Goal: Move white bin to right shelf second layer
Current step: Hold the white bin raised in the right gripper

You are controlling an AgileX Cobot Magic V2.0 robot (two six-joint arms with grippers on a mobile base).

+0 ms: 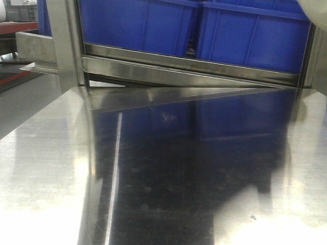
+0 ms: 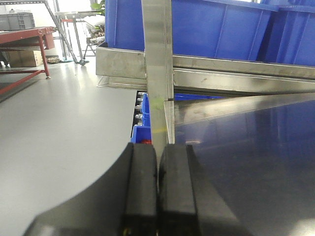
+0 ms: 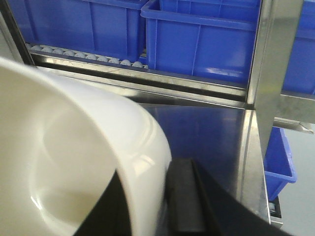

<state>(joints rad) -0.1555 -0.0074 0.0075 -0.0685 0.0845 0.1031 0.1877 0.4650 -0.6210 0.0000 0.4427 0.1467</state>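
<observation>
The white bin [image 3: 64, 147] fills the left of the right wrist view, tilted with its mouth toward the camera and held above the steel tabletop [image 3: 206, 132]. My right gripper [image 3: 147, 179] is shut on the bin's wall, one finger inside and one finger [image 3: 183, 196] outside. A white sliver at the top right of the front view [image 1: 316, 6] may be the bin. A shelf level with white rollers [image 3: 74, 52] and a steel front bar lies ahead under blue crates; I cannot tell which layer it is. My left gripper [image 2: 157, 147] is shut and empty by the table's left corner.
Blue crates [image 1: 138, 25] [image 3: 197, 39] fill the shelf level behind the shiny tabletop [image 1: 51, 168]. Steel uprights stand at the left [image 2: 157, 59] and right [image 3: 275, 59]. More blue crates sit lower beside the table [image 3: 280, 162]. A red table [image 2: 24, 37] stands far left.
</observation>
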